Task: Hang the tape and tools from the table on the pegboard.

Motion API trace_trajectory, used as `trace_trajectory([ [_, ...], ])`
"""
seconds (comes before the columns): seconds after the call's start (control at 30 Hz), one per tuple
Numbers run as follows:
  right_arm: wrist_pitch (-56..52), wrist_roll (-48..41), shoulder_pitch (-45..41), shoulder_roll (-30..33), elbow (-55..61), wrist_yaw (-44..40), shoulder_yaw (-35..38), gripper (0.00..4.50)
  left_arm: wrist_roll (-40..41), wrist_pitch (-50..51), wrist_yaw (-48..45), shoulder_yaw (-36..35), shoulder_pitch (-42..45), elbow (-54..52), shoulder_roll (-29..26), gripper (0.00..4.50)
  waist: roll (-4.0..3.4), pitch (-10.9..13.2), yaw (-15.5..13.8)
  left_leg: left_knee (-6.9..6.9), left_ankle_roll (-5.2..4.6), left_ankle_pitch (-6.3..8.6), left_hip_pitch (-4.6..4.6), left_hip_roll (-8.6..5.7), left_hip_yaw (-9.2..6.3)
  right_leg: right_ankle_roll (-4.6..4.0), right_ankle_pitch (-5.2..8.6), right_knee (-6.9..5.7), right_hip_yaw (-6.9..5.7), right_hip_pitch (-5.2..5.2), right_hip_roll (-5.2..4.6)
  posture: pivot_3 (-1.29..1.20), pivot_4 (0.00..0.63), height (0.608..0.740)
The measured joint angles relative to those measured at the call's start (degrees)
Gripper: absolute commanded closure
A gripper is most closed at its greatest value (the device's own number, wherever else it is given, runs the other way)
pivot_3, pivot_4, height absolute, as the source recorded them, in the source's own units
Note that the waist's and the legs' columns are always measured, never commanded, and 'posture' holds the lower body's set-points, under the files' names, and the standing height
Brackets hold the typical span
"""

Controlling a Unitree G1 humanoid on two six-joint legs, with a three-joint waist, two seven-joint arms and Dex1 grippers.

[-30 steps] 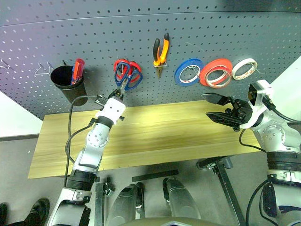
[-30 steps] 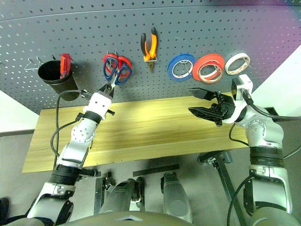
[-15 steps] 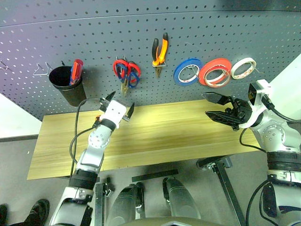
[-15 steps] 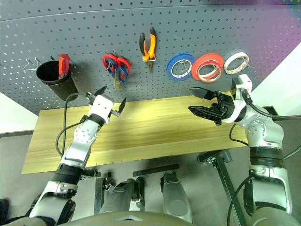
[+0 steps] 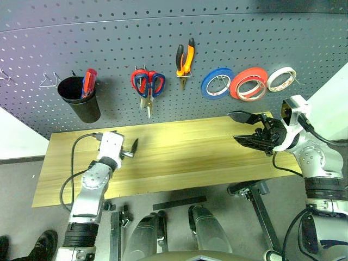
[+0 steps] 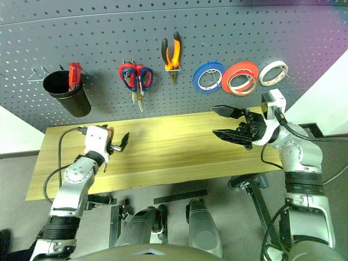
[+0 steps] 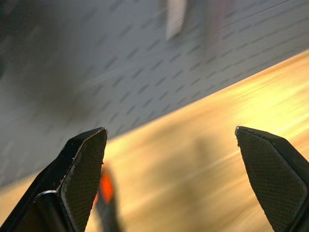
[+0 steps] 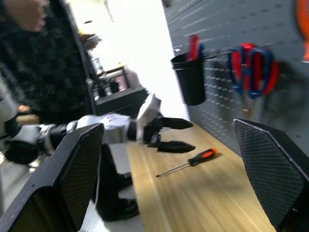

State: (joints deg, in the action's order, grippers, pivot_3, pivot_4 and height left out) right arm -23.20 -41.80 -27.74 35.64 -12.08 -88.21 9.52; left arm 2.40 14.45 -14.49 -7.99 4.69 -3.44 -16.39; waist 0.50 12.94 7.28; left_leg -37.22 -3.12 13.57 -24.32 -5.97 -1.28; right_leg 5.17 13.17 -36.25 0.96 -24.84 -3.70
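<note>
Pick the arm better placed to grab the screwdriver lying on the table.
Left. The open left gripper sits right beside the screwdriver; the right gripper hovers over the table at its opposite end.

No readable text, label, brand, number or sign on anything here.

The left gripper [image 5: 125,145] is hovering with jaws spread wide over the table's [image 5: 179,163] left end, forearm reaching forward, while the right gripper [image 5: 243,128] is hanging above the right end, fingers parted, pointing leftward.
</note>
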Motion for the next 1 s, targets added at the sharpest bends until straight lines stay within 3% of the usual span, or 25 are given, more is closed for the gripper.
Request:
trace_trajectory([
  [0.33,0.02,1.01,-0.89,-0.88,0.00,-0.04,-2.26,0.00,4.67,8.18,3.35,-6.40,5.54,5.44,-0.57,0.06,0.00,0.00,-0.30,-0.04,0.00,0.00,0.00,-0.02,0.00,0.01,-0.01,0.00,0.00,0.01,-0.01,-0.26,0.212,0.740],
  [0.6,-0.17,1.40,-0.79,-0.63,0.86,0.06,-2.43,0.00,5.31,12.77,4.64,-6.10,13.66,16.87,-1.55,0.06,0.02,0.01,-0.22,-0.04,-0.01,0.00,-0.01,-0.02,0.00,0.01,-0.01,-0.02,0.01,0.01,-0.01,-0.27,0.247,0.740],
  [1.0,-2.82,1.69,0.76,1.49,3.32,0.82,-2.35,0.00,3.46,10.77,4.30,-3.96,21.21,35.02,-3.25,0.06,0.12,0.16,-0.15,0.01,-0.02,0.02,-0.05,0.00,0.00,0.00,0.00,0.04,0.03,-0.03,-0.05,-0.28,0.281,0.740],
])
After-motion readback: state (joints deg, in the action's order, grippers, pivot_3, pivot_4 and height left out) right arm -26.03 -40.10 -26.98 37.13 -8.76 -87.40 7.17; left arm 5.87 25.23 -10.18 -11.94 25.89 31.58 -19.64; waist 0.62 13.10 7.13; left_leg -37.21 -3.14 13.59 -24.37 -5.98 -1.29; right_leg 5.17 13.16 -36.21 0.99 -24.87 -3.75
